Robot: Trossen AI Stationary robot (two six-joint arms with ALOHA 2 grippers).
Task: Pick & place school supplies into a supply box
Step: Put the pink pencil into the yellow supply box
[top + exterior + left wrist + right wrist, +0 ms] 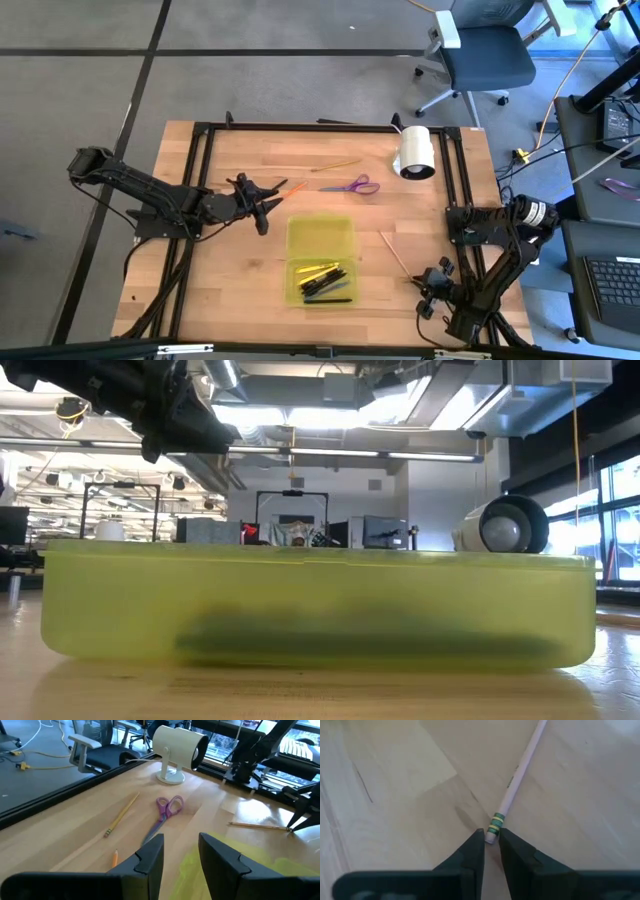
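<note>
Supply box (pixel 320 240): lying open near the middle of the counter (pixel 240 290), translucent yellow-green, several dark and yellow pens (pixel 325 282) in the near half
Counter: pale wood planks in a black frame; white lamp (pixel 416 152) at the far right
Room: grey carpet, an office chair (pixel 480 50) beyond the far edge, desks with a keyboard at the right
Loose supplies: purple scissors (pixel 352 186) and a yellow pencil (pixel 335 165) lying far of the box; an orange pencil (pixel 291 188) just by the left tool; a wood-coloured pencil (pixel 396 254) right of the box
Left tool (pixel 262 212): hovering left of the box, fingers (pixel 150 857) parted, holding nothing
Right tool (pixel 432 288): low at the near right, fingers narrowly parted, tips at either side of the wood-coloured pencil's eraser end (pixel 491 836), grip not closed on it
</note>
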